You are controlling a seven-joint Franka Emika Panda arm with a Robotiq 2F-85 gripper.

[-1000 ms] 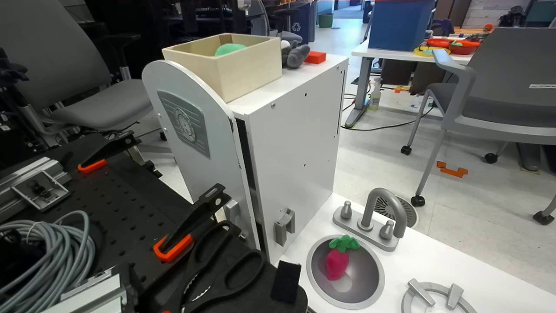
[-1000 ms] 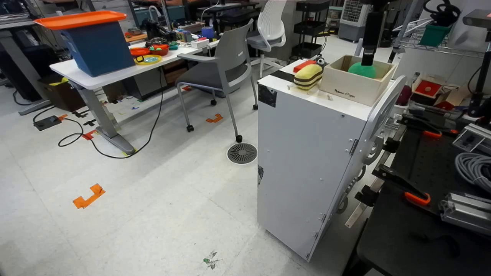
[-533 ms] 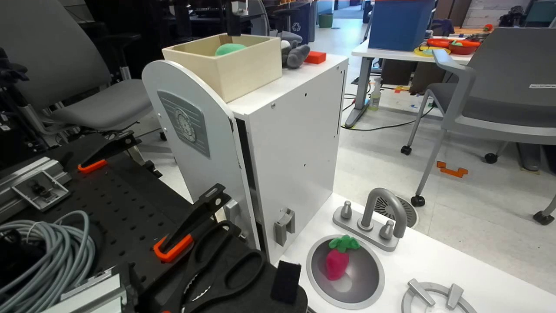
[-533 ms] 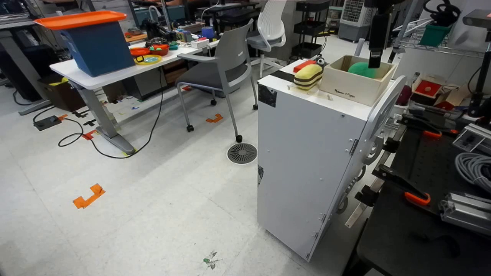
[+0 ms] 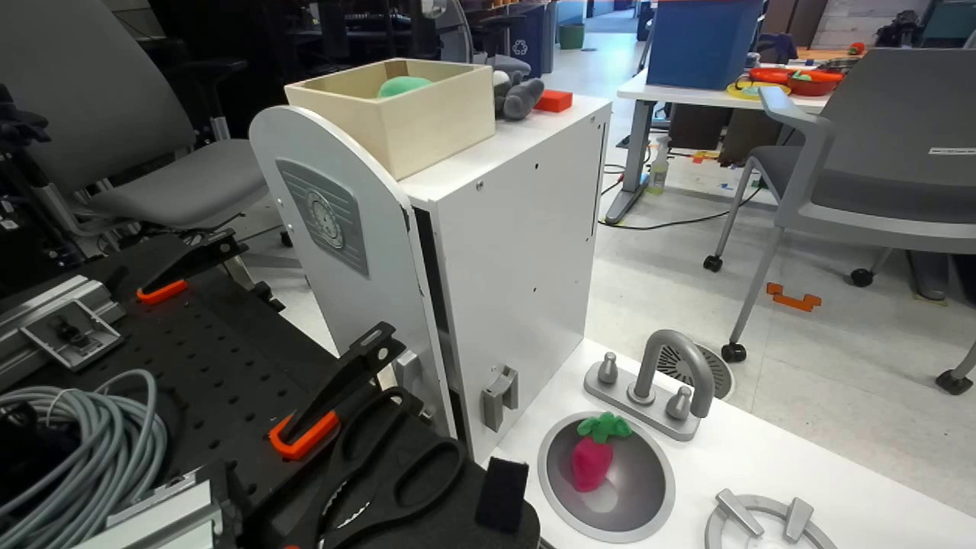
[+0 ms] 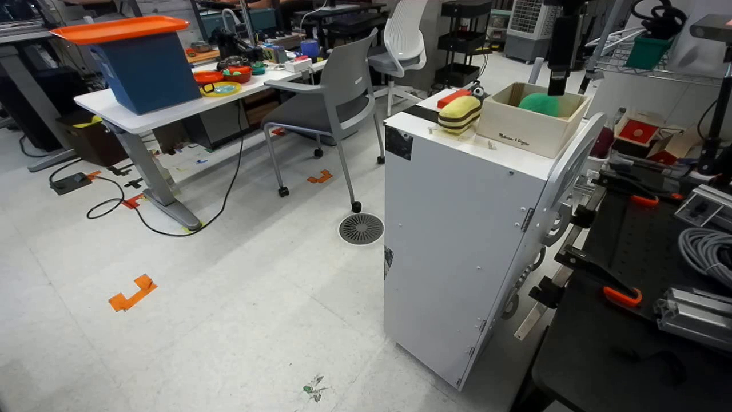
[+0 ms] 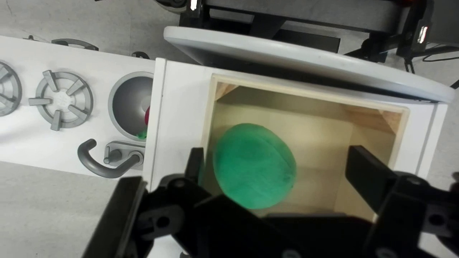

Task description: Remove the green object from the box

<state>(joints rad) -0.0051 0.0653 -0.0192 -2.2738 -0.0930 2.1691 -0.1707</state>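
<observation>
The green object (image 7: pixel 254 166) is a rounded, soft-looking lump. It lies inside the pale wooden box (image 7: pixel 308 95), against the left wall in the wrist view. It also shows in both exterior views (image 5: pixel 402 86) (image 6: pixel 539 105), partly hidden by the box walls. The box stands on top of the white cabinet in both exterior views (image 5: pixel 442 114) (image 6: pixel 514 133). My gripper (image 7: pixel 275 157) is open and empty above the box. In the wrist view its left finger is over the left rim and its right finger over the right part of the box. A dark finger (image 6: pixel 558 83) shows in an exterior view.
The white cabinet (image 6: pixel 457 229) has a raised curved panel (image 7: pixel 308 61) along one side of the box. A yellow striped plush (image 6: pixel 459 113), a red block (image 5: pixel 554 101) and a grey plush (image 5: pixel 521 97) sit beside the box. A sink with faucet (image 5: pixel 679 366) is below.
In an exterior view my gripper has moved to the right over the box, first dipping, then rising slightly. The green object and the box have not moved.
</observation>
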